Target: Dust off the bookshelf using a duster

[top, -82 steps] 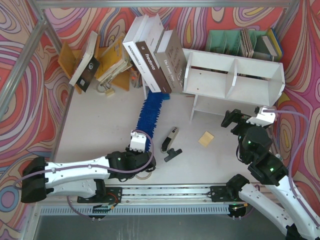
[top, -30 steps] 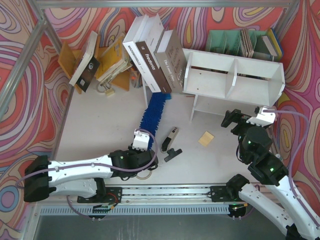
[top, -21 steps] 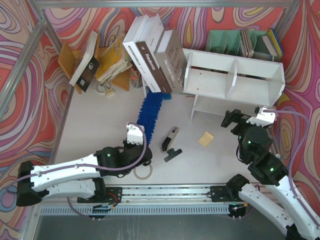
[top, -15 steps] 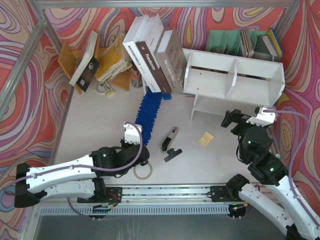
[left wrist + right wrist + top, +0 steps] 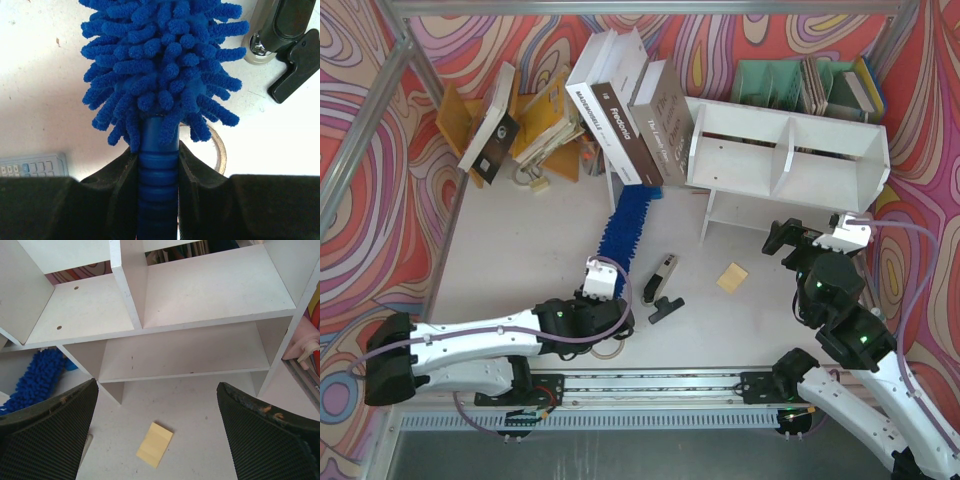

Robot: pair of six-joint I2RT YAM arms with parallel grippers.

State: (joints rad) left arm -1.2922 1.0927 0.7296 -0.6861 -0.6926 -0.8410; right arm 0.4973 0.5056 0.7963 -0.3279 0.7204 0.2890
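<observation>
**Clerk:** Item one, the long bright blue fluffy microfibre duster [image 5: 625, 228] with the slim blue plastic handle. Location?

**Checker:** Centre of the top view, on a slant over the white tabletop [image 5: 510, 250]. The handle end is at lower centre. The shaggy tip sits at upper centre, under the leaning brown and white hardback books [image 5: 630, 110].

**Clerk:** Item two, left gripper [image 5: 158, 162].

**Checker:** Clamped narrow on the ribbed duster handle, one black finger on each side, right where the strands begin.

**Clerk:** Item three, the wide white two-tier board bookshelf [image 5: 745, 150].

**Checker:** Upper right of the top view, with the upper tier split by a central divider. The duster tip is in its lower left opening; whether they touch I cannot tell.

**Clerk:** Item four, right gripper [image 5: 159, 412].

**Checker:** Jaws wide apart and holding nothing, facing the shelf's open front at right centre.

**Clerk:** Sundries?

**Checker:**
- Small pale yellow square pad [image 5: 732, 277], on the table in front of the shelf.
- Black-and-silver handheld tool [image 5: 661, 281], just right of the duster.
- Tan tape ring [image 5: 220, 152], beside the left gripper.
- Pale green slotted file organiser [image 5: 770, 82], behind the shelf.
</observation>
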